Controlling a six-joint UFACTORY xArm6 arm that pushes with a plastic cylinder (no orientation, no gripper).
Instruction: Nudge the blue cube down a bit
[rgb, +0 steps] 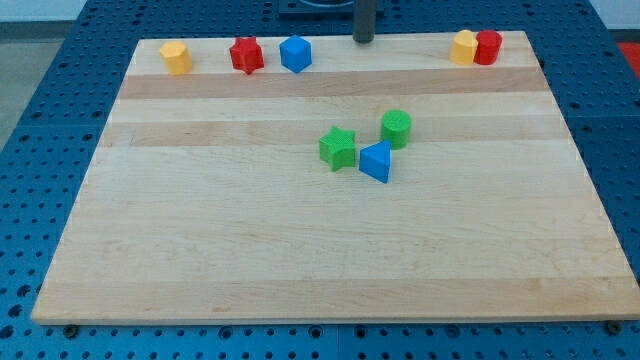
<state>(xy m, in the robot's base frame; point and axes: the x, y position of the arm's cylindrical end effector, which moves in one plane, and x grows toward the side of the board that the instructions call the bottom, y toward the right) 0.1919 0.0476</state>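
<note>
Blue plastic cube (295, 53) at wooden tabletop (300, 250) top edge, my tip (364, 40) well to its right, beside red star block (246, 54), no jaws on this rod

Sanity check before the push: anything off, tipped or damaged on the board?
Nothing stands out. All blocks sit flat on the wooden board, none tipped or broken. The blue cube rests near the view's top edge, right beside the red star. My tip is to the cube's right, not touching it.
</note>
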